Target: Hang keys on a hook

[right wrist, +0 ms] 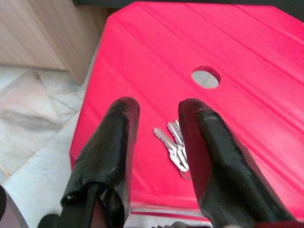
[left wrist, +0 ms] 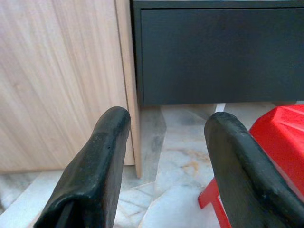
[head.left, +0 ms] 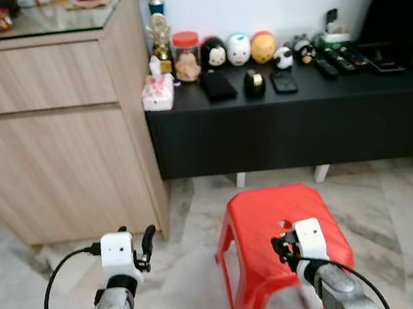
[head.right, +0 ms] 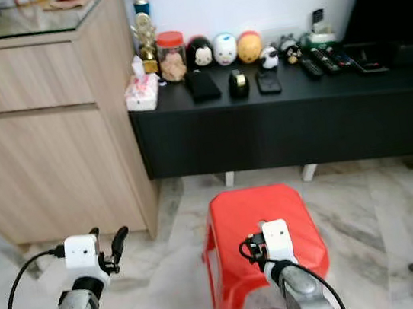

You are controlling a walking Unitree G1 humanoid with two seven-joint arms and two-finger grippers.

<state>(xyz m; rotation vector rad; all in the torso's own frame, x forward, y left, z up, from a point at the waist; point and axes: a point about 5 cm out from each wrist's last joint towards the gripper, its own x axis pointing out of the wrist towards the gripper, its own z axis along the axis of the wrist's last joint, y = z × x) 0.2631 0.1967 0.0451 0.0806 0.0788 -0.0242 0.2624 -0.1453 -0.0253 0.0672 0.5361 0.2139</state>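
Keys (right wrist: 175,145): a small silver bunch lying flat on the seat of the red stool, on the side nearest me, at about 7 o'clock from the round hole in the seat.
Red stool (head.left: 257,228): plastic, standing on the marble floor (head.left: 399,208) straight ahead of me at 12 o'clock, low in my head view; its hole (right wrist: 205,79) shows pale floor through it.
My right gripper (right wrist: 156,137): hanging over the stool seat, fingers spread, one to each side of the keys and not touching them; nothing is held.
My left gripper (left wrist: 166,161): at about 9 o'clock from the stool, raised over the floor, fingers wide apart and empty, facing the corner where the wooden cabinet meets the black console.
Wooden cabinet (head.left: 50,138): light wood, at 10 o'clock from the stool, with a glass top.
Black console (head.left: 302,122): low and long, beyond the stool at 12 o'clock, against the white wall.
On the console: a red-lidded jar (head.left: 186,56), a row of round toy figures (head.left: 238,48), remote controls (head.left: 339,60), a pink tissue pack (head.left: 158,92) at its left end.
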